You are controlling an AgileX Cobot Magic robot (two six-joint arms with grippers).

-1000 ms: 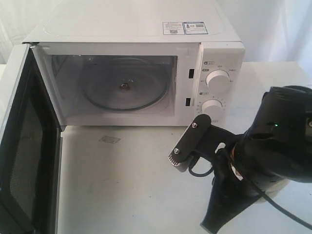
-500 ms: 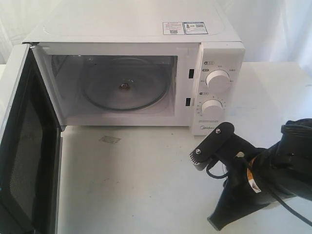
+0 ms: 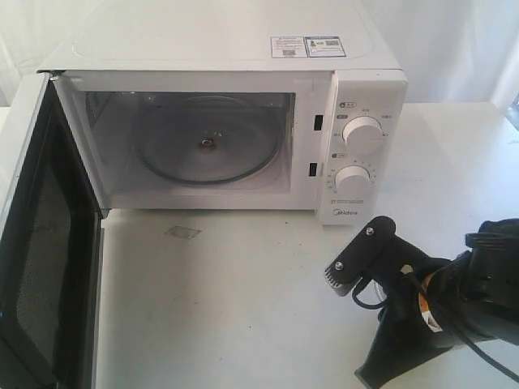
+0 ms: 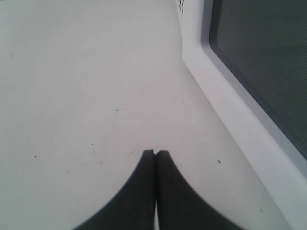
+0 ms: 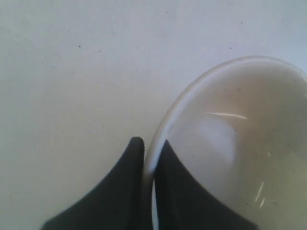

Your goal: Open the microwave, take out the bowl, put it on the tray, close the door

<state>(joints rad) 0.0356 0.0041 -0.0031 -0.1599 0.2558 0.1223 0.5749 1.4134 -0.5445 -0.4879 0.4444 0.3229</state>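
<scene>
Exterior view: the biggest thing is the microwave (image 3: 211, 40). It stands past the tips of the right pincer (image 3: 339, 278), a good way off. Its door (image 3: 40, 243) hangs wide open, far over on the side away from that pincer, so the opening step is done. The white table (image 3: 243, 308) lies under the pincer. Inside the microwave there is only the round glass plate (image 3: 207, 146). No bowl sits on it, so the taking out looks done too.

The bowl (image 5: 240, 143) is in the right pincer. In the right wrist view, its two black fingers (image 5: 129, 182) are almost together and squeeze the bowl's thin rim between them. The bowl has nothing in it. I see no tray in any picture, so I cannot tell if the bowl is over it yet. I think three things are left: put the bowl on the tray, let go, and shut the door.

The left pincer (image 4: 155, 153) is squeezed tight on nothing, with the door just beside it.
</scene>
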